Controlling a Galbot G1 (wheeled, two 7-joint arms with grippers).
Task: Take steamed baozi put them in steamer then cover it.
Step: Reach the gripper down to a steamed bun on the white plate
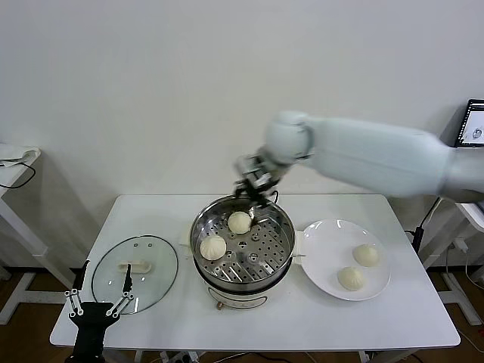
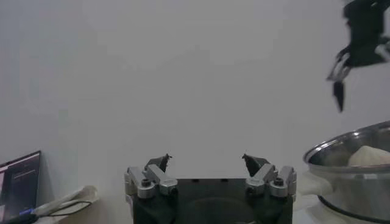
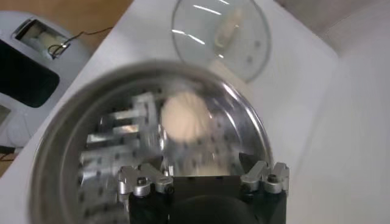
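The head view shows the whole white worktop (image 1: 302, 318): the steamer (image 1: 242, 246) stands in the middle, the cover (image 1: 134, 272) lies flat to its left, and a white plate (image 1: 321, 265) sits just beside it on the right. Two steamed baozi are inside the steamer on the perforated tray, one (image 1: 240, 221) near the far wall and one (image 1: 213, 246) toward the left side. The other two baozi (image 1: 367, 254) (image 1: 351, 277) rest on the plate.

The right gripper (image 1: 255, 198) is above the far rim of the steamer, with nothing between its fingers; the fingers stand apart. The right wrist view looks straight down into the pot and shows one bun (image 3: 184, 115) on the tray below the spread fingers (image 3: 255, 165), with the cover (image 3: 219, 36) farther off.

The left gripper (image 1: 94, 302) waits at the near left edge of the worktop, close to the cover, and its fingers are also spread. Only the left wrist view shows the steamer's side (image 2: 353, 176), with a bun top (image 2: 368, 156) rising over the rim.

The oblong handle (image 1: 134, 265) of the cover has its long axis running left to right.
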